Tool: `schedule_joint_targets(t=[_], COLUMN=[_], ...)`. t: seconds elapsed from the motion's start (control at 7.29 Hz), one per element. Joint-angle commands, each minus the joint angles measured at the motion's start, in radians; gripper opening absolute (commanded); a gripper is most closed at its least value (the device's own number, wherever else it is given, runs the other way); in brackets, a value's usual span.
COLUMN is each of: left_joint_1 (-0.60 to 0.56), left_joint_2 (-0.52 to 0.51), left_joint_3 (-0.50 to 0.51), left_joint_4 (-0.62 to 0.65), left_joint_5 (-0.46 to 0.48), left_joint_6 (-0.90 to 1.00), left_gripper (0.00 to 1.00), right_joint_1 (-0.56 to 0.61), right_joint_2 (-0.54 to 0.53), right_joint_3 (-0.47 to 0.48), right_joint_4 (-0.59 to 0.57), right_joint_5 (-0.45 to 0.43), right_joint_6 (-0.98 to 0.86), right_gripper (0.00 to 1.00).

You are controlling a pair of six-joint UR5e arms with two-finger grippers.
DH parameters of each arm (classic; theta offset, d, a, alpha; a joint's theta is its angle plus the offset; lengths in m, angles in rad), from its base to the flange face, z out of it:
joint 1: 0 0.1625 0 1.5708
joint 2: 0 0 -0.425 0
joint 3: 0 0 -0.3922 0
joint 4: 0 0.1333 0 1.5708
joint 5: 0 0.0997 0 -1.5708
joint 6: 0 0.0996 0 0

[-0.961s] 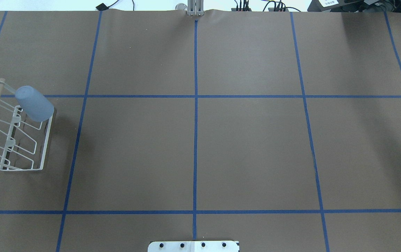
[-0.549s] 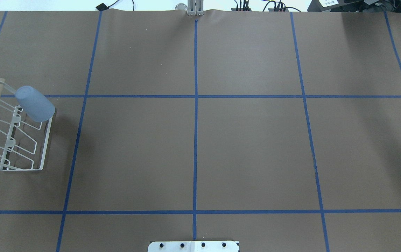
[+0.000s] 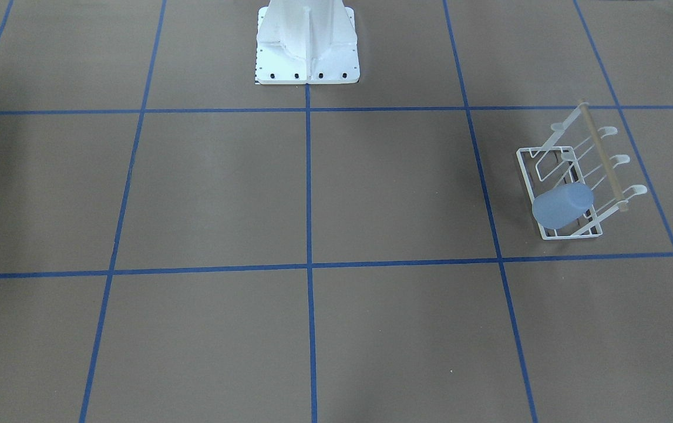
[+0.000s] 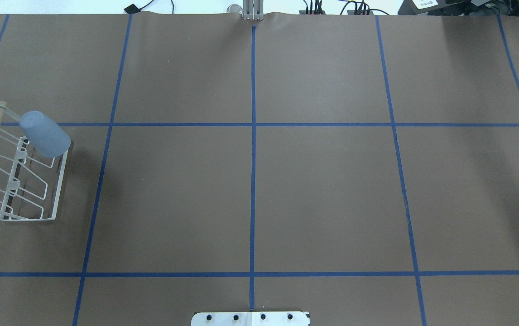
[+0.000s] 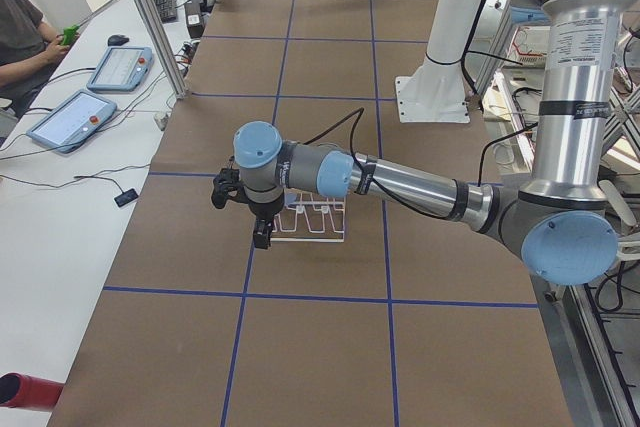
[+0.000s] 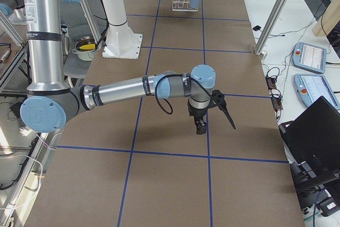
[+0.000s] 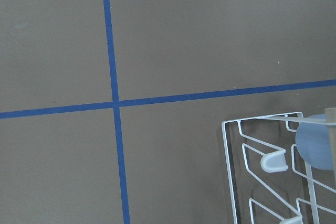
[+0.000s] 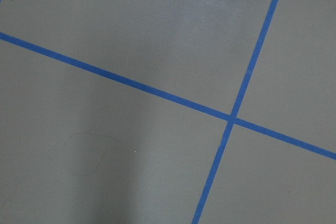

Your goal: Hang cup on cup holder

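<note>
The pale lavender-blue cup (image 4: 45,134) sits mouth-down and tilted over a slanted loop at the far end of the white wire cup holder (image 4: 61,183), at the table's left edge. Both also show in the front-facing view, cup (image 3: 562,204) and cup holder (image 3: 523,170), and in the left wrist view, cup (image 7: 315,145) and cup holder (image 7: 227,166). No gripper touches the cup. My left gripper (image 5: 262,235) hangs above the table beside the holder, seen only from the side. My right gripper (image 6: 200,126) hangs over bare table on the other side. I cannot tell whether either is open or shut.
Brown table cover with a blue tape grid (image 4: 253,124). The white robot pedestal (image 3: 307,41) stands at the table's middle near edge. An operator and tablets (image 5: 65,117) are beyond the far edge. A laptop (image 6: 316,142) sits off the table.
</note>
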Motion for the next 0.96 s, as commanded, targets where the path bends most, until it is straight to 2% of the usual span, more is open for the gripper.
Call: schedule_joint_targets(t=[0.0, 0.27, 0.82], left_joint_1=[0.000, 0.000, -0.014], left_joint_2=[0.010, 0.032, 0.015], left_joint_3=[-0.001, -0.009, -0.029], left_joint_4=[-0.042, -0.092, -0.094], left_joint_5=[0.003, 0.004, 0.012], left_joint_6=[0.001, 0.001, 0.001], left_gripper=[0.99, 0.99, 0.99], right_joint_1=[0.011, 0.023, 0.023], right_joint_2=[-0.056, -0.056, -0.056], right_joint_3=[0.010, 0.006, 0.023], right_joint_4=[0.030, 0.030, 0.032], right_joint_5=[-0.011, -0.014, -0.007], right_joint_6=[0.001, -0.006, 0.001], right_gripper=[1.00, 1.00, 1.00])
